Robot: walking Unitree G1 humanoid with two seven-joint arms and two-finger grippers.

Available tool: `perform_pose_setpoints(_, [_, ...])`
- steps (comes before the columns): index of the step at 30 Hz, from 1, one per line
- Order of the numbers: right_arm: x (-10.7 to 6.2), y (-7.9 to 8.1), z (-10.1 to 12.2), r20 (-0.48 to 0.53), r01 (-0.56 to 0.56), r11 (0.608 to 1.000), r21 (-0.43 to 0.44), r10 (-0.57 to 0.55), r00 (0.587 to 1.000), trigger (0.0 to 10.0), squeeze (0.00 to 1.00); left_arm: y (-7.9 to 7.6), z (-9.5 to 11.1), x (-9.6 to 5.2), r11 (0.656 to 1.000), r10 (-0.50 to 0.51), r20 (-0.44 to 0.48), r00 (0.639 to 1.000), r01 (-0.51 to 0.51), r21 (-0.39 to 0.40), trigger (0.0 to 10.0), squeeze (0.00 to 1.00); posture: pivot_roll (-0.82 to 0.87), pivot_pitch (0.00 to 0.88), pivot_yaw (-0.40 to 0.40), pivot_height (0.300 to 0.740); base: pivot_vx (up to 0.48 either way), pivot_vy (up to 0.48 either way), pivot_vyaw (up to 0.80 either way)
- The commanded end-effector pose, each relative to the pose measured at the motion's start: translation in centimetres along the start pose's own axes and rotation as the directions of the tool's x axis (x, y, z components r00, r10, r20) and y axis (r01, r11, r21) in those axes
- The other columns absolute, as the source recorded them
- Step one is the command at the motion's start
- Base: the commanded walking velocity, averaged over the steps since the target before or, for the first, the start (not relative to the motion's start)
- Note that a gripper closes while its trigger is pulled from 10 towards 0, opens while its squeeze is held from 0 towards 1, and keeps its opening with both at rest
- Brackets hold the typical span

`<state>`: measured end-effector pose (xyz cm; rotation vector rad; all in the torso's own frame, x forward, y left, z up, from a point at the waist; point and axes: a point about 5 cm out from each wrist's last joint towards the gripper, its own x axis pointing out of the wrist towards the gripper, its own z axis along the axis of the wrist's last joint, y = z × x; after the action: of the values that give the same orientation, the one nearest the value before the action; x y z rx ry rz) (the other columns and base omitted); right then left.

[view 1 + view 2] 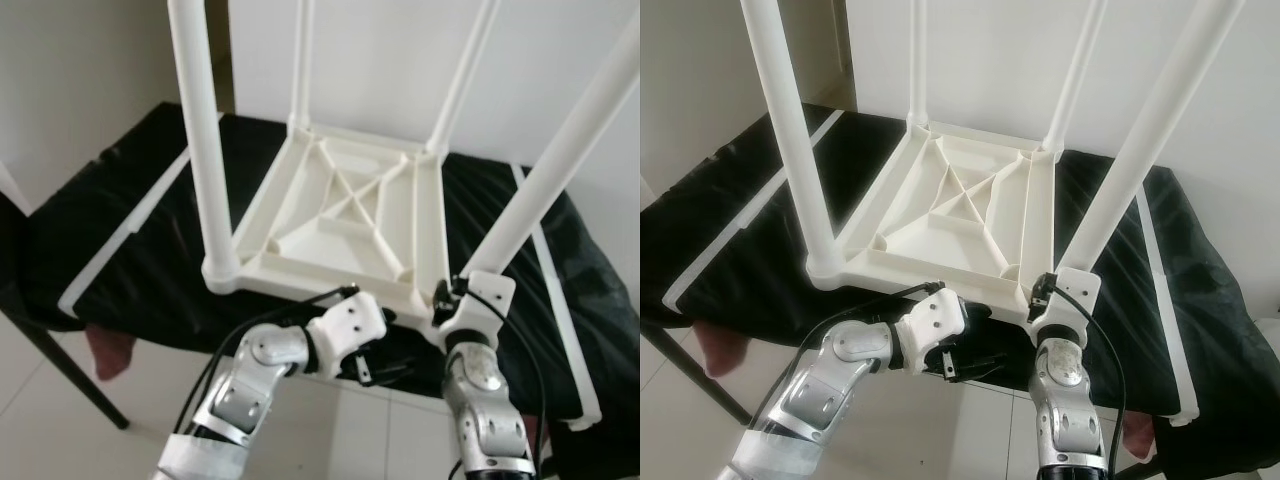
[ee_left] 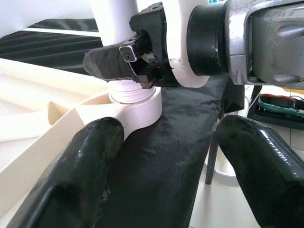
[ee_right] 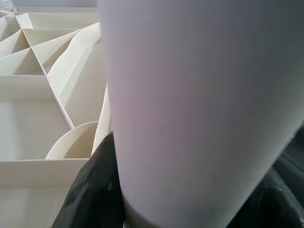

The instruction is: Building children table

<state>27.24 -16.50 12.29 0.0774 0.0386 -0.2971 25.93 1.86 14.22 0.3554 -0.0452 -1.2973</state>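
White kids' table [image 1: 345,215] upside down on black cloth [image 1: 120,250], four legs up, right gripper [image 2: 128,66] pinching near-right leg [image 1: 560,150] at its base, left gripper [image 2: 166,175] spread wide, low by table's near edge, pointing twd that corner.

A bench [image 1: 130,270] w/ black cover and white strips is seen in front of plain white walls [image 1: 80,70]. Pale floor tiles [image 1: 60,430] are lit by soft daylight.
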Motion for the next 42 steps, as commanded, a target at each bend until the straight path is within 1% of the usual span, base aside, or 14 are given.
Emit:
perform_pose_setpoints(1, [-0.3,-0.5,-1.5,-0.075,0.019,1.0,-0.002,-0.02,0.997,10.0,0.23,0.3,-0.2,0.1,0.996,0.091,-0.012,0.996,-0.091,0.006,10.0,0.0,0.04,0.0,-0.078,0.74,0.0,0.0,0.0])
perform_pose_setpoints(4, [-0.2,-0.6,-1.4,-0.073,0.015,1.0,-0.005,-0.015,0.997,10.0,0.35,0.3,-0.2,0.1,0.996,0.09,-0.011,0.996,-0.09,0.007,10.0,0.0,0.04,0.0,-0.077,0.74,0.0,0.0,0.0])
perform_pose_setpoints(5, [-0.1,-0.7,-1.4,-0.069,0.008,1.0,-0.006,-0.008,0.998,10.0,0.81,0.3,-0.1,0.2,0.996,0.09,-0.01,0.996,-0.09,0.007,10.0,0.0,0.04,0.0,-0.078,0.74,0.0,0.0,0.0])
perform_pose_setpoints(6, [-0.1,-0.7,-1.4,-0.069,0.008,1.0,-0.006,-0.008,0.998,10.0,0.81,0.3,-0.1,0.2,0.996,0.09,-0.01,0.996,-0.09,0.007,10.0,0.0,0.04,0.0,-0.078,0.74,0.0,0.0,0.0])
perform_pose_setpoints(7, [0.0,-0.7,-1.2,-0.061,0.001,1.0,-0.001,-0.001,0.998,10.0,1.0,0.3,-0.2,0.2,0.996,0.09,-0.01,0.996,-0.09,0.006,10.0,0.0,0.04,0.0,-0.079,0.74,0.0,0.0,0.0])
perform_pose_setpoints(11, [0.1,-0.7,-1.0,-0.045,-0.007,1.0,0.0,0.007,0.999,10.0,1.0,0.3,-0.2,0.1,0.996,0.09,-0.01,0.996,-0.09,0.006,10.0,0.0,0.04,0.0,-0.079,0.74,0.0,0.0,0.0])
perform_pose_setpoints(14, [0.1,-0.6,-0.4,-0.024,-0.109,0.993,0.052,0.11,0.994,10.0,1.0,0.3,-0.1,0.2,0.995,0.096,-0.01,0.995,-0.096,0.002,10.0,0.0,0.04,0.0,-0.082,0.74,0.0,0.0,0.0])
perform_pose_setpoints(20, [0.3,-1.5,-0.1,-0.004,-0.18,0.984,0.012,0.18,0.984,10.0,1.0,0.4,-0.1,0.2,0.995,0.1,-0.008,0.995,-0.099,0.002,10.0,0.0,0.04,0.0,-0.084,0.74,0.0,0.0,0.0])
perform_pose_setpoints(21, [0.5,-2.0,-0.1,-0.006,-0.216,0.976,-0.018,0.216,0.976,10.0,0.0,0.4,-0.1,0.2,0.995,0.1,-0.007,0.995,-0.1,0.001,10.0,0.0,0.04,0.0,-0.083,0.74,0.0,0.0,0.0])
perform_pose_setpoints(22, [1.0,-3.0,-0.1,-0.002,-0.278,0.956,-0.088,0.279,0.96,10.0,0.0,0.4,-0.1,0.1,0.995,0.103,-0.009,0.995,-0.103,-0.001,10.0,0.0,0.03,0.0,-0.082,0.74,0.0,0.0,0.0])
perform_pose_setpoints(26, [1.4,-3.6,0.0,-0.007,-0.355,0.926,-0.129,0.357,0.934,10.0,0.0,0.2,-0.1,0.1,0.995,0.103,-0.007,0.995,-0.103,-0.004,10.0,0.0,0.03,0.0,-0.082,0.74,0.0,0.0,0.0])
perform_pose_setpoints(28, [1.7,-3.6,0.2,-0.03,-0.476,0.864,-0.164,0.478,0.878,10.0,0.0,0.3,0.0,0.1,0.994,0.106,-0.006,0.994,-0.106,-0.006,10.0,0.0,0.03,0.0,-0.081,0.74,0.0,0.0,0.0])
perform_pose_setpoints(35, [2.0,-3.7,0.2,-0.047,-0.527,0.832,-0.176,0.527,0.848,10.0,0.0,0.5,0.0,0.1,0.994,0.113,-0.008,0.994,-0.113,-0.004,10.0,0.0,0.03,0.008,-0.081,0.74,0.0,0.0,0.0])
perform_pose_setpoints(42, [2.5,-3.6,-0.4,-0.105,-0.606,0.766,-0.215,0.599,0.794,10.0,0.0,0.6,0.0,-0.1,0.992,0.125,-0.008,0.992,-0.125,-0.007,10.0,0.0,0.04,0.012,-0.081,0.74,0.0,0.0,0.0])
